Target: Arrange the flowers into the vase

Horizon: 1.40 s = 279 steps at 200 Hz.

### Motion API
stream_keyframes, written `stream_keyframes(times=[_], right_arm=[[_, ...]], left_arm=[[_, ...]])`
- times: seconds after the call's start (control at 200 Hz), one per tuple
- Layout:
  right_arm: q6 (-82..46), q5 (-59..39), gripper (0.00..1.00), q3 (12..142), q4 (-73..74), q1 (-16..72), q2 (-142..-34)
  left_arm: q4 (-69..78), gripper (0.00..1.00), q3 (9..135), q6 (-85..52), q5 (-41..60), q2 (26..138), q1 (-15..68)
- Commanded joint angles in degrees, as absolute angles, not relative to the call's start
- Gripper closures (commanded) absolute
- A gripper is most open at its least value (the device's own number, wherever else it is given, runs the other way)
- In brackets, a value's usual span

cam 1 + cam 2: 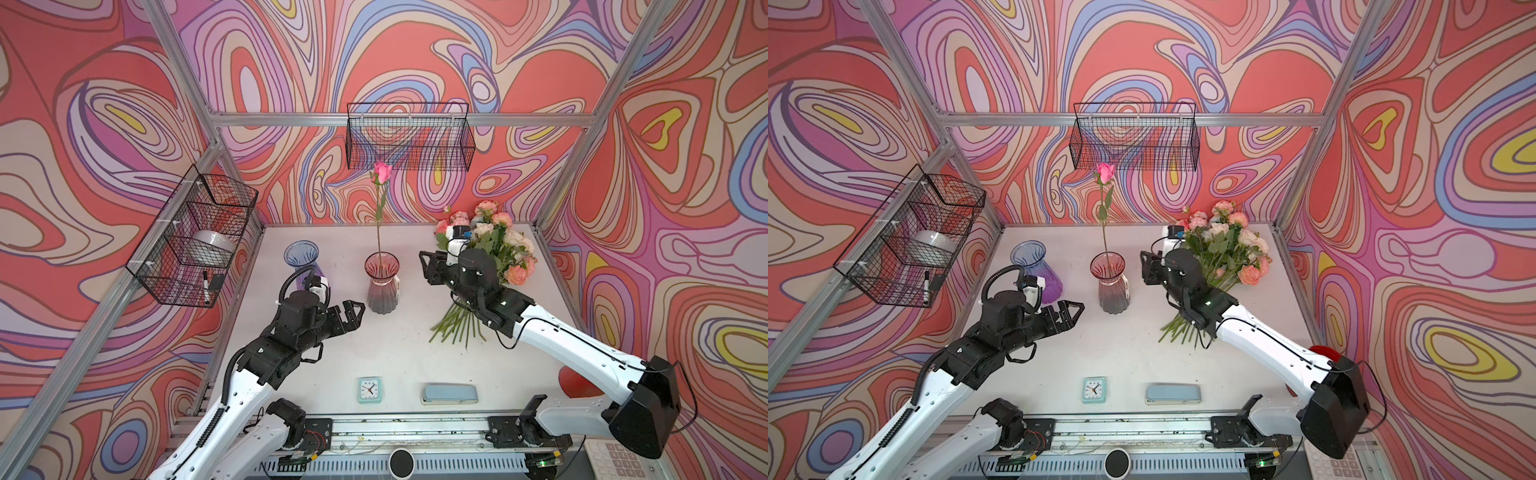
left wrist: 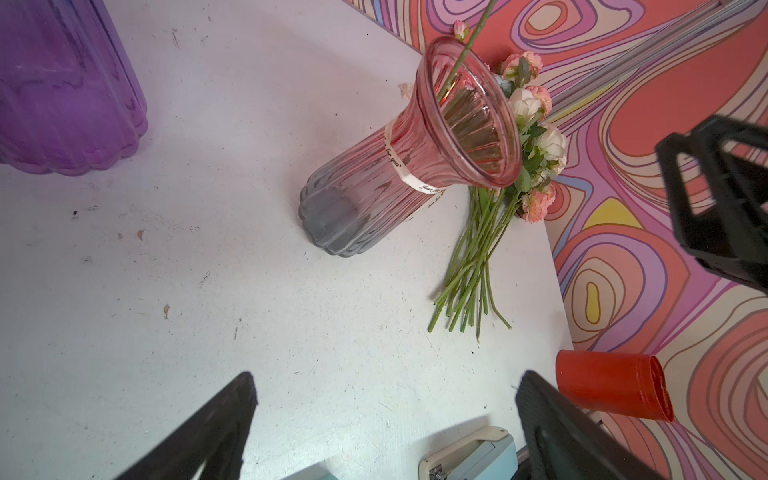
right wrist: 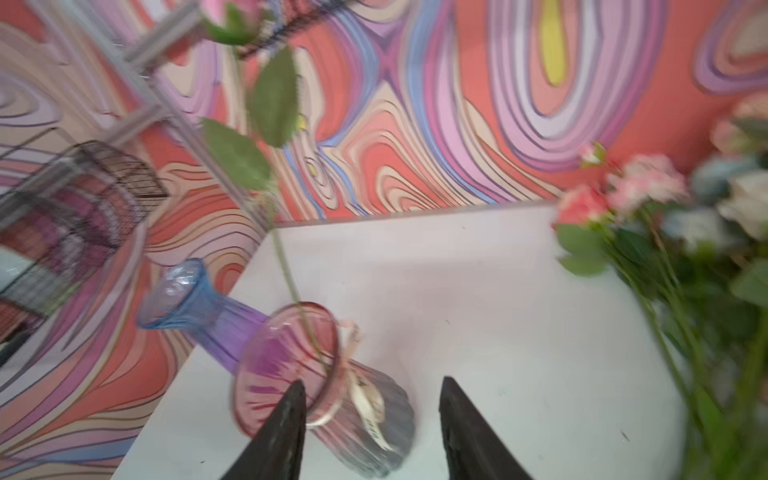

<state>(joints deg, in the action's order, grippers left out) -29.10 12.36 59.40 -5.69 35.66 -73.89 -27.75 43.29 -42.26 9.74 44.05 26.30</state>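
Observation:
A pink ribbed glass vase [image 1: 382,291] [image 1: 1113,293] [image 2: 386,178] [image 3: 286,374] stands mid-table with one tall pink rose [image 1: 382,172] [image 1: 1105,172] upright in it. The other flowers [image 1: 500,245] [image 1: 1231,249] [image 2: 478,253] [image 3: 648,232] lie bunched on the table at the right, heads to the back wall. My right gripper [image 1: 429,268] [image 1: 1148,268] [image 3: 372,381] hovers open and empty just right of the vase's rim, above the bunch. My left gripper [image 1: 354,314] [image 1: 1074,315] [image 2: 388,374] stands wide open and empty, left of the vase's base.
A blue-and-purple vase [image 1: 301,255] [image 2: 62,95] stands at the back left. A small clock [image 1: 369,390] and a pale blue stapler [image 1: 449,394] lie near the front edge. A red cup [image 2: 615,384] lies at the right edge. Wire baskets [image 1: 409,137] [image 1: 195,237] hang on the walls.

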Motion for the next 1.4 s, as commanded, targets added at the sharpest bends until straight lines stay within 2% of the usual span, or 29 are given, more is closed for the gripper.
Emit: stream_keyframes(times=[0.0, 0.22, 0.501, 0.781, 1.262, 1.392], right_arm=[[-37.81, 7.07, 0.50, 53.99, -15.55, 28.30, -72.82], [-38.38, 0.85, 0.56, 51.97, -15.62, 15.32, -78.25], [-37.90, 1.08, 0.66, 58.68, -15.29, 8.80, -91.11], [-39.74, 5.58, 0.69, 59.48, -17.16, 6.22, -94.10], [-38.40, 4.81, 0.74, 61.81, -16.26, 2.03, -101.17], [-37.95, 4.94, 0.79, 63.00, -16.26, 1.91, -103.66]], left_arm=[[-25.84, 0.00, 41.93, -42.89, 10.91, 44.38, 26.57], [-25.27, 0.00, 40.63, -43.22, 11.62, 44.38, 26.55], [-24.35, 0.00, 39.30, -43.86, 12.26, 44.47, 26.56], [-24.35, 0.00, 38.99, -43.58, 12.09, 44.73, 26.54], [-23.38, 0.00, 38.85, -43.45, 12.18, 46.58, 26.54], [-23.46, 0.00, 39.17, -43.34, 12.13, 46.76, 26.55]])
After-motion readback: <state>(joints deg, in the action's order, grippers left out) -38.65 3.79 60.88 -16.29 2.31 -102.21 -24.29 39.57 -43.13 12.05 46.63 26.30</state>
